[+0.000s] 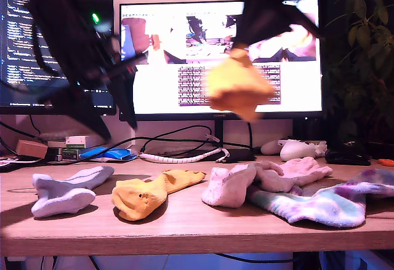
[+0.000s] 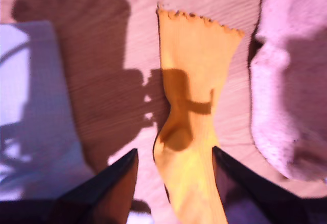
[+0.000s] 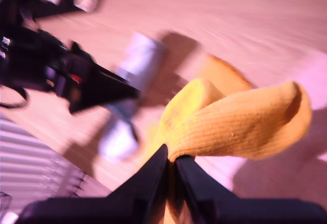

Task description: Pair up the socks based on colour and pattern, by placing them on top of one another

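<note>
My second tool (image 3: 171,165) is clenched on a mustard-orange ribbed sock (image 3: 240,127), lifted high above the wooden bench (image 1: 184,221). My first tool (image 2: 173,163) hangs released over the matching frilly-cuffed mustard sock (image 1: 148,193), which lies between a pale lavender-white sock (image 1: 68,190) at the exterior view's left and a fluffy pale pink sock (image 1: 258,181) to its right. A pastel tie-dye sock (image 1: 332,202) lies near the exterior view's right bench edge.

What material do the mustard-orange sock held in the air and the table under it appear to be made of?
The mustard-orange ribbed sock in my second gripper looks like soft matte knit: fine ribs show. The table looks like light wood or laminate, with visible grain.
</note>
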Controlling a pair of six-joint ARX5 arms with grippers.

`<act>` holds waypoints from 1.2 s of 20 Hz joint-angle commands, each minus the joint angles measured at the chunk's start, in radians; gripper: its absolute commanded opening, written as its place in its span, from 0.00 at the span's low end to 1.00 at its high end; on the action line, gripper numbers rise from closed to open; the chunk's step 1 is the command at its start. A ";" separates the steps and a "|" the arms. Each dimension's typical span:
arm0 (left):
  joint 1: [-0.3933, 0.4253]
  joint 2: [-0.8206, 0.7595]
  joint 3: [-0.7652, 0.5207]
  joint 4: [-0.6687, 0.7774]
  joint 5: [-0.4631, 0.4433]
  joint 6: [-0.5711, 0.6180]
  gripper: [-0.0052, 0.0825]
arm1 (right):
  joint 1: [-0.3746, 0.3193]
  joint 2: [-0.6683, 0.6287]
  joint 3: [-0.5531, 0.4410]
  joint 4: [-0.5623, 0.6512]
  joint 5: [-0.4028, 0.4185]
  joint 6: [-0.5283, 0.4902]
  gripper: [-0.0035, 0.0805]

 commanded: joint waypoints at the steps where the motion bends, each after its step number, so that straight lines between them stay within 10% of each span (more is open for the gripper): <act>1: 0.011 -0.028 0.001 -0.012 -0.003 0.011 0.52 | 0.024 0.052 0.017 0.031 0.001 0.011 0.03; 24: 0.086 -0.056 0.001 -0.060 -0.003 0.063 0.52 | 0.108 0.573 0.132 0.330 0.048 0.157 0.06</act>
